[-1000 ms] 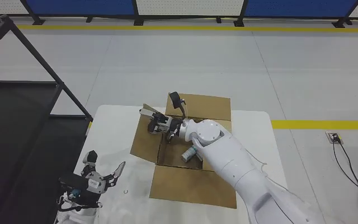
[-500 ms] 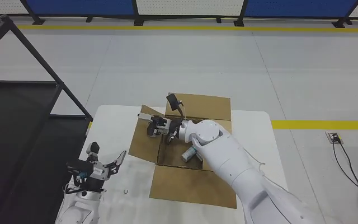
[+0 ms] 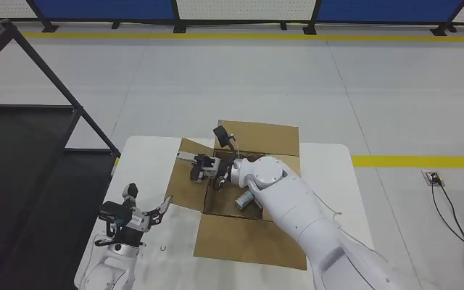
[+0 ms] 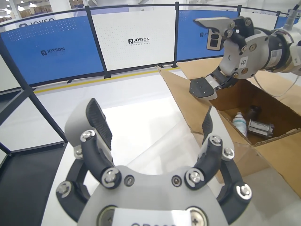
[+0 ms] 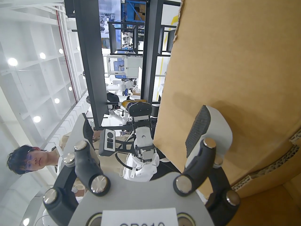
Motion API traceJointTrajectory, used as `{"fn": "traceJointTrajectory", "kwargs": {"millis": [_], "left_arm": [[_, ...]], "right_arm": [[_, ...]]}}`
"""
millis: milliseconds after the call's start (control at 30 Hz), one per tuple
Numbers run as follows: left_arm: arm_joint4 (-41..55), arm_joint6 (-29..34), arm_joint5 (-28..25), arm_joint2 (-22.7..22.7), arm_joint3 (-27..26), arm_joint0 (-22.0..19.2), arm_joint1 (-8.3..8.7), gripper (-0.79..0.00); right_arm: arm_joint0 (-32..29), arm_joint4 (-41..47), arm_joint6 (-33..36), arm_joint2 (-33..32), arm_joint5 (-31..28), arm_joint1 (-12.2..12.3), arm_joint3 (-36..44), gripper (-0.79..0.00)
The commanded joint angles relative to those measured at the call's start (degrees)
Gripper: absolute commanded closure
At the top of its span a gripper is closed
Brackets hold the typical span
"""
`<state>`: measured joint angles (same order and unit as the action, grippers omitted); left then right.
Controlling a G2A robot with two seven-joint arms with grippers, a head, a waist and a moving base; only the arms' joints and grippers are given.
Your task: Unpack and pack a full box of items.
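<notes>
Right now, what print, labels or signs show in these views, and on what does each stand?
Logo with wordmark: blue fence panel, white fence panel.
Single-character sticker: right arm's wrist housing.
Left mount's label, right mount's label: cut off, unreadable.
Print on the bottle in the box: too small.

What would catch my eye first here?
The open cardboard box in the middle of the white table, with a white bottle and a metal cylinder lying inside. The right gripper hangs open by the flap on the left arm's side, and the left gripper, also open, sits near the table's corner.
</notes>
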<state>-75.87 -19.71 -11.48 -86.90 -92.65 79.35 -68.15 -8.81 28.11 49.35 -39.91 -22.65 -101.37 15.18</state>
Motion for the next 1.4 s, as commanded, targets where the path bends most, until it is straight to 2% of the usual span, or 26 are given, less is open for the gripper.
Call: {"fn": "traceJointTrajectory", "kwargs": {"millis": [0, 133, 333, 800, 1000, 1133, 1367], "left_arm": [[0.08, 0.47, -0.11, 0.35, 1.11, -0.79, -0.06, -0.785], [-0.15, 1.04, -0.2, 0.69, 2.99, -1.65, -0.12, -0.785], [-0.55, 1.62, 0.07, 0.1, 5.62, -1.62, -0.07, -0.785], [-0.66, 2.64, -1.2, 0.19, 8.57, -2.21, -0.07, -0.785], [-1.39, 3.34, -1.8, 0.59, 7.67, -2.41, -0.06, -0.785], [-1.86, 3.99, -1.76, 0.58, 7.02, -2.44, -0.03, -0.785], [-2.29, 3.4, -1.52, 0.62, 6.53, -2.3, -0.03, -0.785]], "right_arm": [[0.07, 0.05, 0.37, -0.42, -0.53, 0.03, -0.19, -0.785], [0.66, 1.54, 1.21, -2.33, -3.76, 0.66, -0.7, -0.785], [1.73, 3.77, 2.85, -5.98, -9.65, 2.94, -1.75, -0.785], [0.31, 5.34, 5.33, -12.41, -13.07, 8.45, 0.12, -0.785], [-0.85, 6.5, 14.45, -16.36, -17.84, 12.1, 3.26, -0.785], [-2.65, 5.85, 14.77, -19.45, -17.51, 15.21, 6.3, -0.785], [-2.65, 5.85, 14.77, -19.45, -17.51, 15.21, 6.3, -0.785]]}}
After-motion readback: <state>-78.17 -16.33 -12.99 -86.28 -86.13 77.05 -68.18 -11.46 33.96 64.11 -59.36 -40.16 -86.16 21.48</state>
